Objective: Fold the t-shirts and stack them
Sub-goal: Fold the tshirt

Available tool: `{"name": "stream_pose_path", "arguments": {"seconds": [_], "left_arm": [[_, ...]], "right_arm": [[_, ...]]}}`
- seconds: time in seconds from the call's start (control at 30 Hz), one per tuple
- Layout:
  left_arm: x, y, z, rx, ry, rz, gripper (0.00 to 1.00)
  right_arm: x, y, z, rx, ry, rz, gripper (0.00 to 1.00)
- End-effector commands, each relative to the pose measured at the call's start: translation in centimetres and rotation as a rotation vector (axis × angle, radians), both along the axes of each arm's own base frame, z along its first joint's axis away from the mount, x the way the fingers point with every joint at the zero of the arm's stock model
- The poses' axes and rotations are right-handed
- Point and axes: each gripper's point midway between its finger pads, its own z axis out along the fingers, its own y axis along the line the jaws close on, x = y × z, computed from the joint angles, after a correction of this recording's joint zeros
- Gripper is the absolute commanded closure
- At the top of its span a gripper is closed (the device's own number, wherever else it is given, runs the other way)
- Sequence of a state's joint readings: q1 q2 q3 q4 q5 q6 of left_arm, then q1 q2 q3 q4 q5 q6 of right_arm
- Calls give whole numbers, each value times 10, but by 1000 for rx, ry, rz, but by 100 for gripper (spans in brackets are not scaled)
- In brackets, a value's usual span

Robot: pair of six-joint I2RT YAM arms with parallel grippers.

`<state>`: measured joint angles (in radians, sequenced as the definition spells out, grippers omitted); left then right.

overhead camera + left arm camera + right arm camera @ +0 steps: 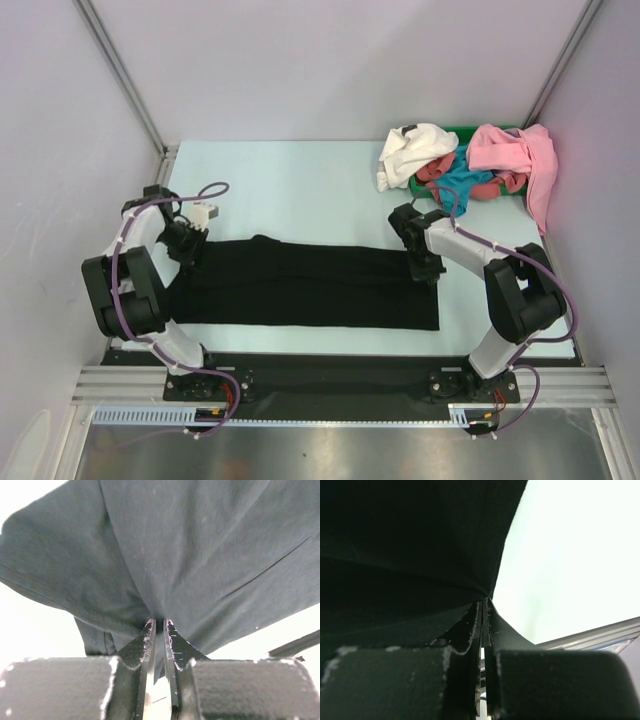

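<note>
Top external, desk asks: where is the black t-shirt [300, 285]?

Photographer: Flat on the table [300, 190], a long band. Left gripper [188, 250] and right gripper [422, 268] each pinch an end, jaws closed on cloth.

Desk: Containers?

Photographer: Green bin [464, 130], far-right corner, holds white shirt [415, 150], teal shirt [462, 181], red shirt [434, 172], pink shirt [510, 150].

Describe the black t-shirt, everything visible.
The black t-shirt is soft, matte cloth, folded into a long flat band that lies left to right across the near part of the pale table. No print shows. The left end effector pinches its far left corner and the right end effector its far right corner. Both are closed on fabric, which puckers at the fingertips.
</note>
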<state>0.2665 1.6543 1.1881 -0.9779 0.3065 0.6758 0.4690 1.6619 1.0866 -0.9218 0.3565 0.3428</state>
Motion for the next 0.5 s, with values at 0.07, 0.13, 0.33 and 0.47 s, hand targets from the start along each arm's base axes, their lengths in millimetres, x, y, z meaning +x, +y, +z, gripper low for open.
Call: {"name": "stream_pose_path", "arguments": {"seconds": [0.07,0.13,0.33,0.47], "left_arm": [[-12,8,-8,35,1,-37,87],[-9,11,-8,49,-7,-40,89],[-2,13,-6,58,-17,-48,84],[-7,1,9,-2,-35,-89,46]], "right_arm": [[-9,2,1,19,33,-48,100],[-12,1,-4,13,66,-59,99],[-16,-3,-3,-6,118,-40,51],[-9,0,25,46,73,-16,38]]}}
